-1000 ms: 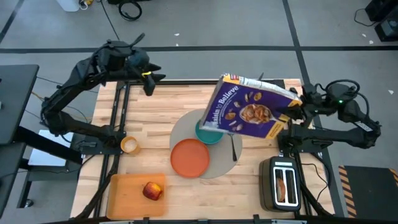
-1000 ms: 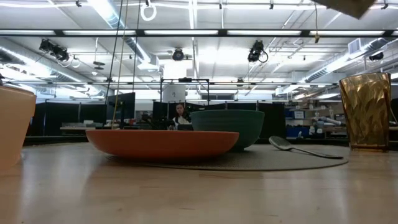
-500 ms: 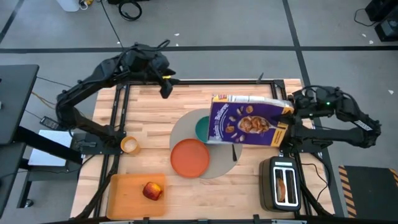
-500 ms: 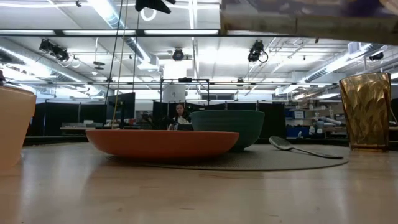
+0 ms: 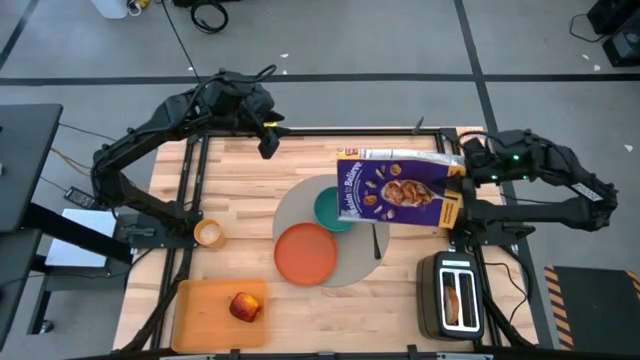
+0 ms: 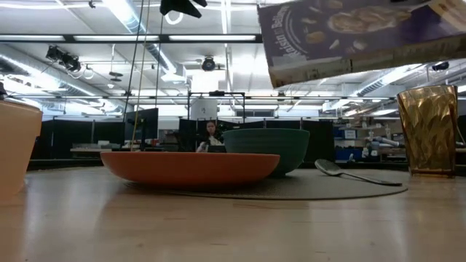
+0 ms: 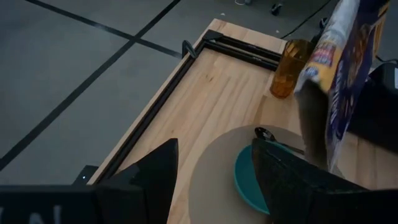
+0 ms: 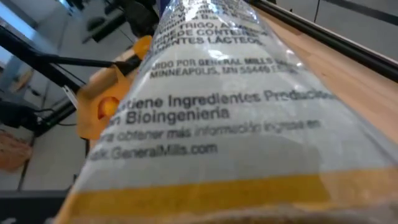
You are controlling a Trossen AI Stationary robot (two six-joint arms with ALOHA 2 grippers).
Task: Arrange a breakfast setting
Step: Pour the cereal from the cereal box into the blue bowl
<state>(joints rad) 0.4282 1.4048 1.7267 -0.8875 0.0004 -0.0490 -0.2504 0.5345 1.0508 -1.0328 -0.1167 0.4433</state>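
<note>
Right gripper [image 5: 462,172] clamped on a purple cereal box [image 5: 400,188], tipped flat above the teal bowl [image 5: 330,208]. Apple [image 5: 243,306] on orange tray [image 5: 200,318] at 7 o'clock; orange plate [image 5: 305,254] on grey placemat [image 5: 352,262]; spoon [image 5: 376,240] at bowl's 4; yellow cup [image 5: 208,233] at 9. Left gripper [image 5: 268,142] at 11, fingers apart, empty.

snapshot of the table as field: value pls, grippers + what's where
right gripper: shut on cereal box, held in the air over the teal bowl
left gripper: open, empty, above the table's far edge
placemat: carries teal bowl, orange plate, spoon
yellow cup: on bare wood, left of the placemat
apple: on the orange tray
toaster: near right corner
amber glass: far right of the table
</note>
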